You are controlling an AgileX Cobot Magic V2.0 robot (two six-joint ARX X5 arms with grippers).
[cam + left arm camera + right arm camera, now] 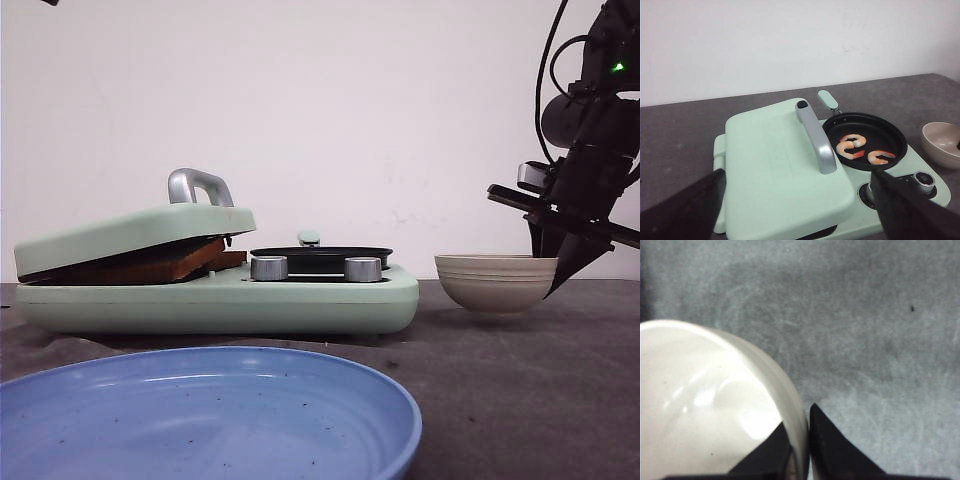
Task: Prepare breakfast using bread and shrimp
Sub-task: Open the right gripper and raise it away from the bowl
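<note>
Right end effector [801,450] pinching the bowl [495,281] rim
Bread [150,266] sits toasted under the press lid [135,235]; left end effector [800,210] spread wide, empty

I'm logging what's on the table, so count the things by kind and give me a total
Shrimp: 3, in the pan
Bowl: 1
Plate: 1
Breakfast maker: 1
Bread under the lid: layers cannot be told apart, counted as 1
Total: 7
</note>
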